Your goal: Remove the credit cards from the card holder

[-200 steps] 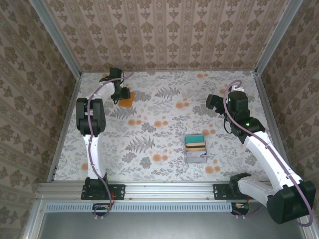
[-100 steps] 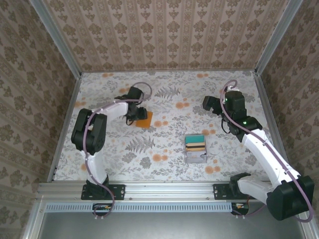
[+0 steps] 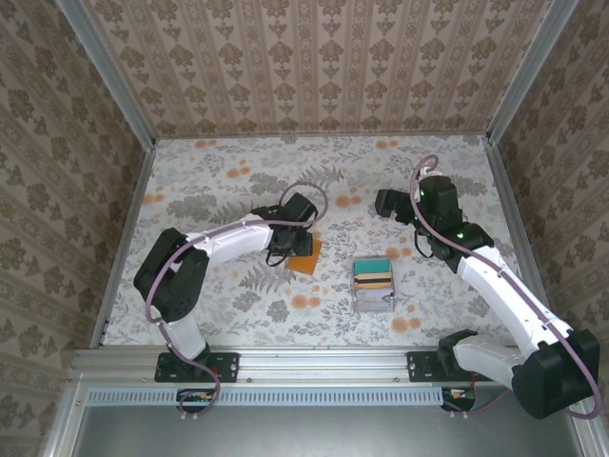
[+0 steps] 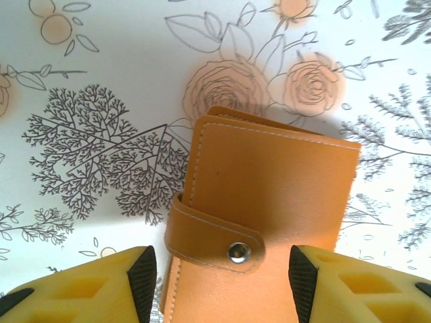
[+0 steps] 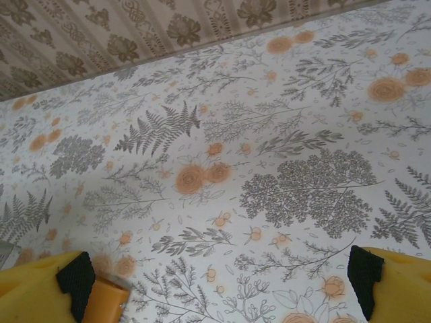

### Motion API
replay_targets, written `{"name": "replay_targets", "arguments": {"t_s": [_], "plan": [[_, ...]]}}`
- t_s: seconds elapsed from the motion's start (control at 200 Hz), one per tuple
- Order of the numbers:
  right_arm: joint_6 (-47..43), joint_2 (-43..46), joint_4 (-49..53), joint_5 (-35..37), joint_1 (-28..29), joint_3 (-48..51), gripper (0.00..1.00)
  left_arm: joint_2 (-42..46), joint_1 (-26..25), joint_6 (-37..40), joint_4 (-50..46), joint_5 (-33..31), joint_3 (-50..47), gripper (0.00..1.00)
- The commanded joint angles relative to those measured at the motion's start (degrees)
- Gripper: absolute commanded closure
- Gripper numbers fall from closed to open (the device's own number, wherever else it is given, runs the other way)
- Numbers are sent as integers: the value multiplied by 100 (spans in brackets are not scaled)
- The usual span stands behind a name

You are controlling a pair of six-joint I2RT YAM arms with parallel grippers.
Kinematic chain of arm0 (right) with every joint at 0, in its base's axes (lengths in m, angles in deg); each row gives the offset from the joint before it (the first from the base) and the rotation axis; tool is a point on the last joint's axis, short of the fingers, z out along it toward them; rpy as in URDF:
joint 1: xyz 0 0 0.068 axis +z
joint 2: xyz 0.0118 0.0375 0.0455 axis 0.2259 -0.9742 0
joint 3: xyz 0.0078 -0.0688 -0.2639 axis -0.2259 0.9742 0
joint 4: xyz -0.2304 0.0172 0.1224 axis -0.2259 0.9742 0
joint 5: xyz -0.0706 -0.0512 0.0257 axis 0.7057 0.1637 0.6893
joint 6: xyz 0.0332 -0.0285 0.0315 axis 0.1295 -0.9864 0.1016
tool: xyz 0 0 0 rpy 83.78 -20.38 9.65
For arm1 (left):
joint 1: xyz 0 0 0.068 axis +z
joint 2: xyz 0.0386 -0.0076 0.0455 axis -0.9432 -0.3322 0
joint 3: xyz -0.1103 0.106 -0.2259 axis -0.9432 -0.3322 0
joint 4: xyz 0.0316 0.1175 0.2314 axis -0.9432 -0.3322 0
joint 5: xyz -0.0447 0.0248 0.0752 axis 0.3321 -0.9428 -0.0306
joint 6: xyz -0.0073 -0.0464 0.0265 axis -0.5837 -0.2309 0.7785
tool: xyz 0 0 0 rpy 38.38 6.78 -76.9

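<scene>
Card holder: the orange card holder (image 4: 269, 182) sits closed near the middle of the floral table (image 3: 219, 190). Its strap wraps around one long edge and fastens with a metal snap (image 4: 236, 252). White stitching runs along its borders.

Left tool: the left tool (image 4: 222, 269) reaches over the holder's near end. Its black pads (image 4: 143, 272) flank the two long edges with the jaws partly apart. Whether the pads press the leather or merely stand beside it cannot be told.

Right tool: the right tool (image 5: 219, 274) hangs over the far right of the table, well apart from the holder. Its jaws are spread wide, with only the printed cloth between them.

Tray: a grey tray (image 3: 373, 284) with teal and yellow cards lies just to the right of the holder, not touching it.

Open room: bare floral surface stretches to the far side and to the left of the holder.

Edges: patterned walls (image 3: 314, 57) close off the far, left and right sides. A metal rail (image 3: 314, 360) runs along the near edge, where both arms are bolted.
</scene>
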Motion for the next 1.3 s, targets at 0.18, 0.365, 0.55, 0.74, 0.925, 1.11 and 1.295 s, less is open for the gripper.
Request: {"name": "replay_targets", "arguments": {"t_s": [0.18, 0.365, 0.55, 0.74, 0.925, 1.11, 1.295], "plan": [[126, 199, 23, 145, 170, 195, 0, -293, -200, 813, -535, -285, 472, 53], [170, 262, 47, 219, 218, 218, 1, -588, -201, 1221, -719, -267, 709, 56], [171, 279, 104, 292, 234, 211, 0, -749, -201, 1359, -870, -252, 808, 55], [178, 295, 95, 333, 239, 235, 0, -815, -200, 1518, -1016, -227, 838, 55], [227, 297, 69, 315, 247, 244, 0, -1003, -199, 1698, -1060, -252, 867, 68], [214, 236, 77, 279, 330, 196, 0, -997, -200, 1800, -1085, -315, 928, 90], [234, 56, 133, 191, 489, 13, 0, -714, -89, 1643, -986, -179, 888, 100]]}}
